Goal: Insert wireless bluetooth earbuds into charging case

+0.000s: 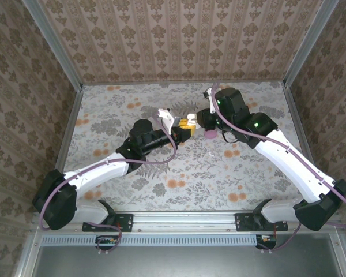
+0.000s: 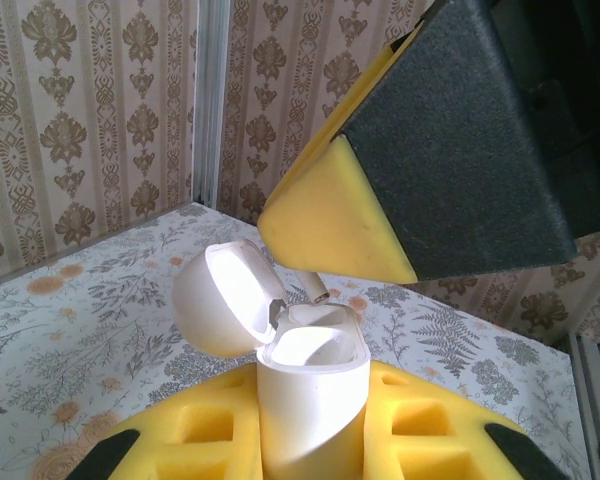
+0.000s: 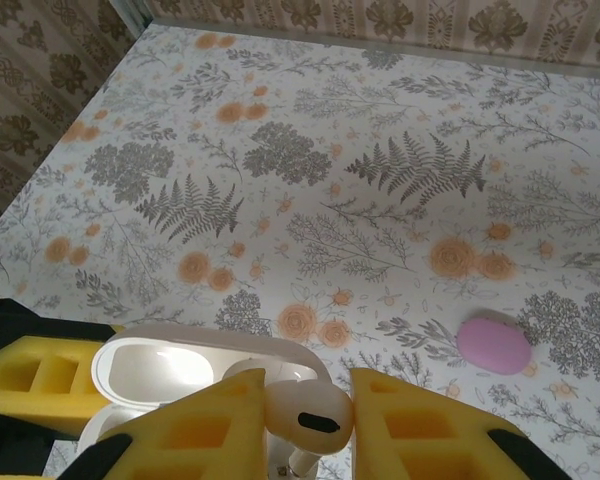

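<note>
Insertion step: left tool (image 2: 315, 445) pinches the open case (image 2: 310, 375), and right tool (image 3: 308, 395) pinches an earbud (image 3: 300, 418) just above it. Next, it likely needs lowering stem-first.

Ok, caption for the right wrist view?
Right claw pinches a white earbud over the open charging case; a pink oval lies on the floral table.

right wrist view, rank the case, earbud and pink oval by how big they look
1. case
2. earbud
3. pink oval. The earbud is much nearer the camera.
</note>
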Controlling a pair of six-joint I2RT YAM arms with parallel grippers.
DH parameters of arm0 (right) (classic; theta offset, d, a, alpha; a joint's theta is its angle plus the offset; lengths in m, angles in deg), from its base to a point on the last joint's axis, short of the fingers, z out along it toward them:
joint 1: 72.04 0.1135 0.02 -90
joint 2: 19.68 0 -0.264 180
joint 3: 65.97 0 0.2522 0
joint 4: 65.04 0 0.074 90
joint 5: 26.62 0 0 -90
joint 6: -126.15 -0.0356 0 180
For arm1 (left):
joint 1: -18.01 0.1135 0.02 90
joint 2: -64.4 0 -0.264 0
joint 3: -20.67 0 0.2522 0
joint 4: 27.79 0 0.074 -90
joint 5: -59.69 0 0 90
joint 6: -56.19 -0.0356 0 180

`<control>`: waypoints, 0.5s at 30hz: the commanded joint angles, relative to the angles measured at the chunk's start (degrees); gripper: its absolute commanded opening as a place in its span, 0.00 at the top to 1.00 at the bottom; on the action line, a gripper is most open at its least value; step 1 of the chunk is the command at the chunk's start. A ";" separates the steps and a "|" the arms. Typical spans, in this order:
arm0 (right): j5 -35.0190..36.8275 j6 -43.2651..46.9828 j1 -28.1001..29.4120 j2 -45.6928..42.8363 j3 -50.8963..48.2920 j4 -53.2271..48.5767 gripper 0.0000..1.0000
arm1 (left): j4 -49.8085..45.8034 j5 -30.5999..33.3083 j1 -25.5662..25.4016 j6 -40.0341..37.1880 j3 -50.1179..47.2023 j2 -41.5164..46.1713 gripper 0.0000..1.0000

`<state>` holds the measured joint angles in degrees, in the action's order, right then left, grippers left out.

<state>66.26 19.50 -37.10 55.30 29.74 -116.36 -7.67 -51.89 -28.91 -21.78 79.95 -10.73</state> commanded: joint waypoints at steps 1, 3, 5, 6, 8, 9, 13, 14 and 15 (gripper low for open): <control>1.21 -0.18 0.57 0.19 -0.72 1.33 0.76 | 2.67 -0.39 -0.42 0.80 2.38 1.75 0.81; 0.97 -0.55 0.81 0.11 -0.80 1.74 0.76 | 2.67 -0.39 -0.43 0.89 2.38 1.74 0.81; 0.82 -0.63 1.00 0.03 -0.93 2.05 0.76 | 2.67 -0.26 -0.44 0.97 2.25 1.87 0.80; 0.89 -0.58 1.16 0.04 -1.01 2.13 0.76 | 2.67 -0.21 -0.44 0.94 2.29 1.84 0.80; 0.90 -0.26 1.27 -0.01 -1.25 2.14 0.76 | 2.71 -0.01 -0.44 1.09 2.43 1.83 0.80; 0.89 -0.23 1.35 -0.14 -1.57 2.23 0.76 | 2.67 0.18 -0.38 1.12 2.47 1.84 0.81; 0.14 0.12 1.46 -0.79 -2.83 2.93 0.76 | 2.76 0.61 -0.39 1.16 2.65 2.08 0.80; -0.06 0.12 1.45 -1.04 -3.06 2.97 0.76 | 2.76 0.78 -0.45 1.15 2.60 2.10 0.81; -0.28 0.13 1.45 -1.36 -3.36 3.17 0.76 | 2.76 0.97 -0.44 1.20 2.60 2.18 0.80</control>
<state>66.21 19.50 -36.11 55.25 27.73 -114.35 -7.88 -51.37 -28.89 -21.69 79.99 -10.73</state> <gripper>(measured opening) 0.246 0.207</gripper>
